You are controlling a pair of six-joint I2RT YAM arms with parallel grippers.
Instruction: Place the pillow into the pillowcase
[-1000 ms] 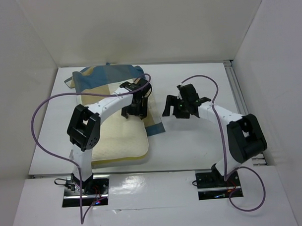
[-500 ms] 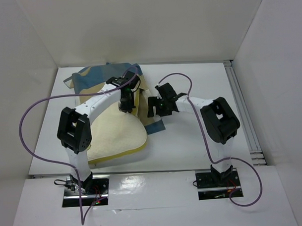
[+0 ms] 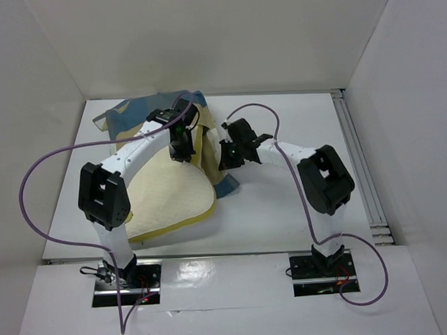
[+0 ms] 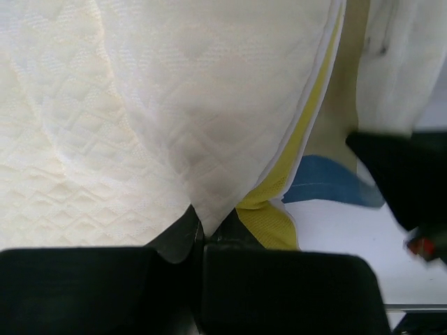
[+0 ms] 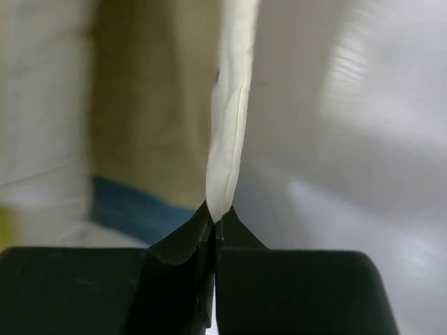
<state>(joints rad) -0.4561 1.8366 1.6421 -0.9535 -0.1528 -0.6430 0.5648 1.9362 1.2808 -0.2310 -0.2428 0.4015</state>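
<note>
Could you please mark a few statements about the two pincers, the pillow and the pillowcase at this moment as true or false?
1. The left pincer is shut on the soft, quilted cream-yellow pillow. True.
2. The right pincer hangs open over bare table. False: it is shut on a pale edge of the blue, tan and cream checked fabric pillowcase.
3. The pillow is fully inside the pillowcase. False: most of it lies uncovered on the white table.
4. The right pincer grips to the right of the left pincer, near the pillow's far edge. True.
</note>
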